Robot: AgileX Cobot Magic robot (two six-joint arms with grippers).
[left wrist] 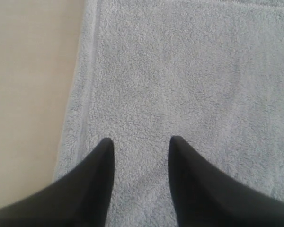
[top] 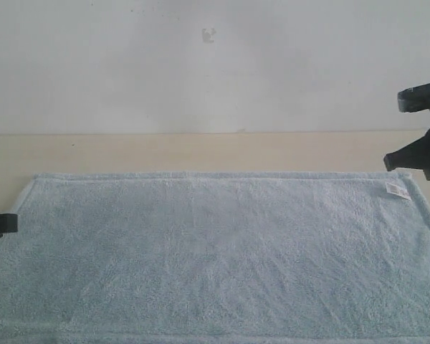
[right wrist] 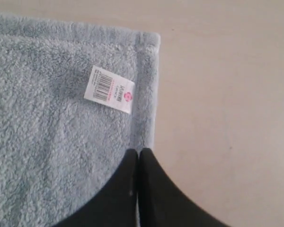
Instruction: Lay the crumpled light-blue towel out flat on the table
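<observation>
Blue towel (top: pixel 215 258), long axis left-right

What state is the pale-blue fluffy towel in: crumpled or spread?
Spread flat: the pale-blue terry towel lies smooth on the beige table, hems straight, white label showing; near corners out of view.

You've got soft, even, fairly bright light. Exterior view's grainy and washed out; faint shadow on the towel (right wrist: pixel 47 142) beside the label (right wrist: pixel 109 90).
</observation>
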